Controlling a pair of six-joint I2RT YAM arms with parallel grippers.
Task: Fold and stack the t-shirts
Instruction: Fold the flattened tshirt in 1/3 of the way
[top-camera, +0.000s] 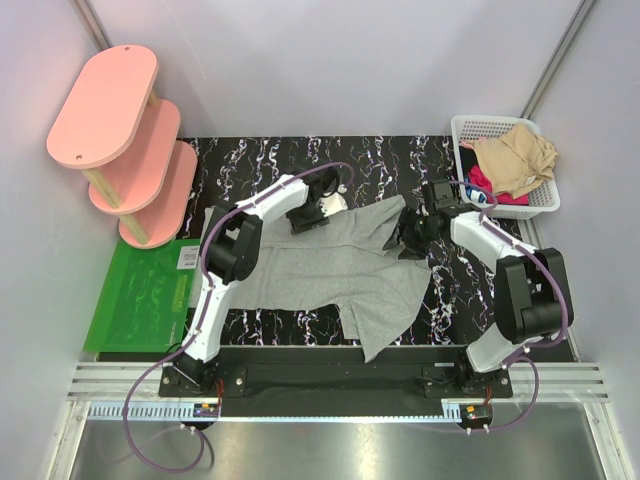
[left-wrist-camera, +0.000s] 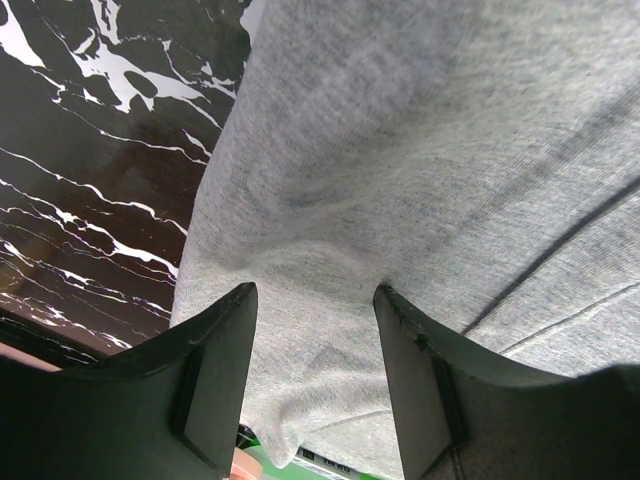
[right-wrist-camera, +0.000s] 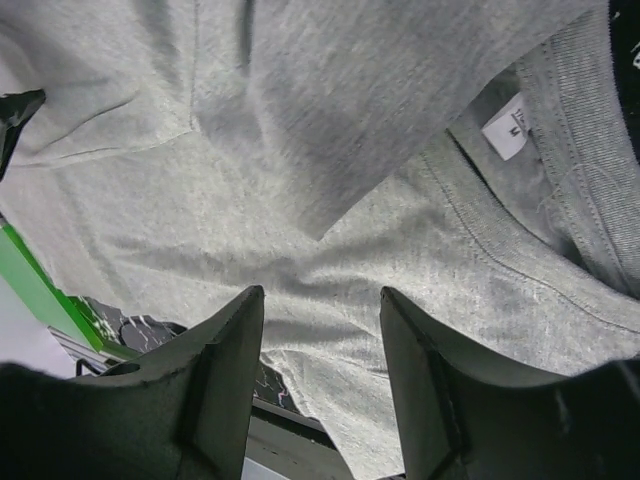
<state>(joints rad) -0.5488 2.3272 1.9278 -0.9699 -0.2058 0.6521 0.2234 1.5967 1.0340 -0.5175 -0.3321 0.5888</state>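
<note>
A heather grey t-shirt (top-camera: 340, 270) lies spread and rumpled on the black marbled table (top-camera: 250, 160), one part trailing toward the near edge. My left gripper (top-camera: 310, 215) is open over its far left edge; in the left wrist view its gripper (left-wrist-camera: 315, 295) straddles grey cloth (left-wrist-camera: 400, 150). My right gripper (top-camera: 415, 235) is open over the shirt's far right part; in the right wrist view its gripper (right-wrist-camera: 322, 295) straddles the cloth (right-wrist-camera: 300, 120) near the ribbed neck (right-wrist-camera: 580, 150) and white label (right-wrist-camera: 508, 127). A tan shirt (top-camera: 515, 160) and a red one (top-camera: 480, 180) lie in the basket.
The white lattice basket (top-camera: 490, 120) stands at the table's far right corner. A pink three-tier shelf (top-camera: 120, 140) stands at the far left. A green mat (top-camera: 135, 295) lies at the left edge. White walls close in at the back and on both sides.
</note>
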